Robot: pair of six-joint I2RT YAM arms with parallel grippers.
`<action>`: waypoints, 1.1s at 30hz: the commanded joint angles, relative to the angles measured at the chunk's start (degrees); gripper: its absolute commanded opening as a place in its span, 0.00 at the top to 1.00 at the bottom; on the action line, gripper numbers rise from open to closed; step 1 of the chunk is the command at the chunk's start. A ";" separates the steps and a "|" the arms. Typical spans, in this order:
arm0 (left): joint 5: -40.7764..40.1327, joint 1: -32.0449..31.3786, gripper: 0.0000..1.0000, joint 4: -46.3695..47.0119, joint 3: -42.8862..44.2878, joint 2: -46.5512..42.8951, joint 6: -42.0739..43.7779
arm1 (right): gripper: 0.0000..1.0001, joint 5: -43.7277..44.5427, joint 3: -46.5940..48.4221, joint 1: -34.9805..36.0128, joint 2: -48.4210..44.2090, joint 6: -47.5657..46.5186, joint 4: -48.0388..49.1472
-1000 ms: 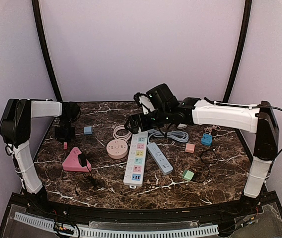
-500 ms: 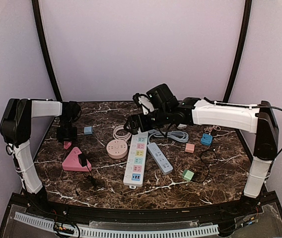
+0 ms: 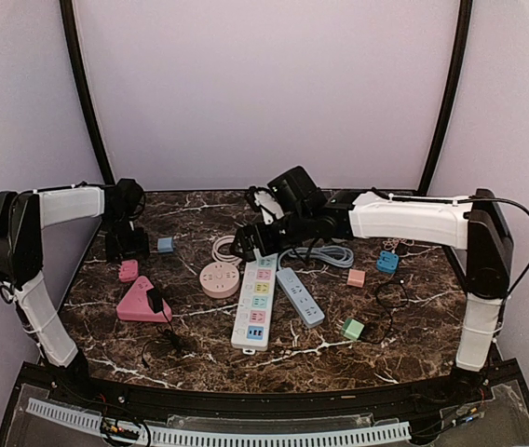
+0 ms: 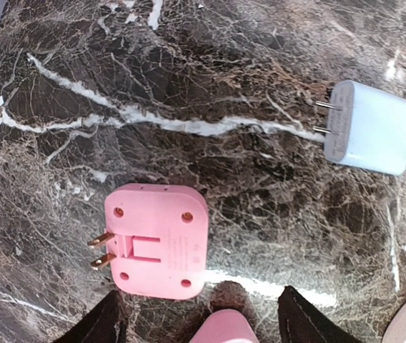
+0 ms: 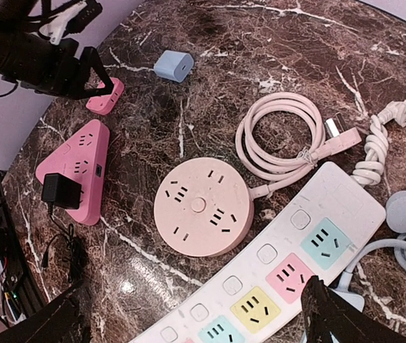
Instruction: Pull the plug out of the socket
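Note:
A black plug [image 3: 155, 300] [image 5: 61, 191] sits in the pink triangular socket [image 3: 137, 302] [image 5: 74, 168], and its thin black cable trails toward the near edge. A small pink plug adapter [image 3: 128, 270] [image 4: 156, 241] lies flat on the marble with its two prongs pointing sideways. It is touching nothing. My left gripper [image 3: 125, 244] [image 4: 199, 325] hovers just behind it, open and empty. My right gripper [image 3: 246, 240] [image 5: 196, 321] is open wide over the round pink socket [image 5: 201, 207] and the end of the white strip.
The white power strip [image 3: 255, 298] with coloured outlets, a grey-blue strip [image 3: 300, 296] and a coiled pink cable [image 3: 227, 248] fill the middle. A blue charger [image 3: 165, 244] [image 4: 371, 127] lies near the left gripper. Pink [image 3: 356, 277], green [image 3: 352, 328] and blue [image 3: 387, 262] cubes are at the right.
My left gripper has opened and let go of the pink plug adapter, which now lies on the table. The left arm drew back toward the far side. The right arm shifted slightly left.

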 commanded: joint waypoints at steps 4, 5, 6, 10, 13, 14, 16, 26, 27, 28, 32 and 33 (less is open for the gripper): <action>8.71 0.31 0.23 5.10 -9.38 -10.58 -4.82 | 0.01 -0.57 3.23 1.49 3.16 0.04 -0.94; 10.84 0.31 0.23 5.80 -11.77 -11.47 -6.15 | 0.01 -0.63 3.54 1.64 3.42 0.04 -1.02; 11.87 0.29 0.22 7.14 -12.92 -13.44 -6.81 | 0.01 -0.82 3.82 1.76 3.78 0.02 -1.05; 17.87 0.31 0.19 11.52 -20.16 -19.00 -10.98 | 0.01 -1.37 5.90 2.44 5.73 -0.32 -1.38; 19.28 0.31 0.15 13.94 -23.11 -22.11 -12.60 | 0.01 -1.73 7.94 3.15 7.63 -0.41 -2.19; 19.74 0.27 0.14 14.98 -24.19 -22.47 -13.19 | 0.02 -1.89 8.55 3.35 8.24 -0.38 -2.47; 20.73 0.26 0.13 16.05 -25.39 -22.69 -13.93 | 0.01 -2.26 9.63 3.68 9.20 -0.42 -2.78; 24.38 -4.03 0.11 21.81 -28.76 -21.36 -19.22 | 0.01 -2.58 12.23 4.32 11.33 -0.60 -3.56; 24.62 -5.25 0.12 22.83 -28.79 -21.01 -19.81 | 0.01 -2.60 12.32 4.39 11.41 -0.56 -3.59; 24.86 -5.94 0.12 23.20 -28.73 -20.82 -21.17 | 0.01 -2.67 12.46 4.46 11.49 -0.65 -3.70; 24.39 -11.22 0.12 25.31 -28.40 -19.52 -26.12 | 0.01 -2.60 13.02 4.81 11.77 -0.69 -4.19; 23.83 -13.16 0.12 26.00 -28.43 -19.37 -27.21 | 0.01 -2.64 13.19 4.99 11.87 -0.68 -4.41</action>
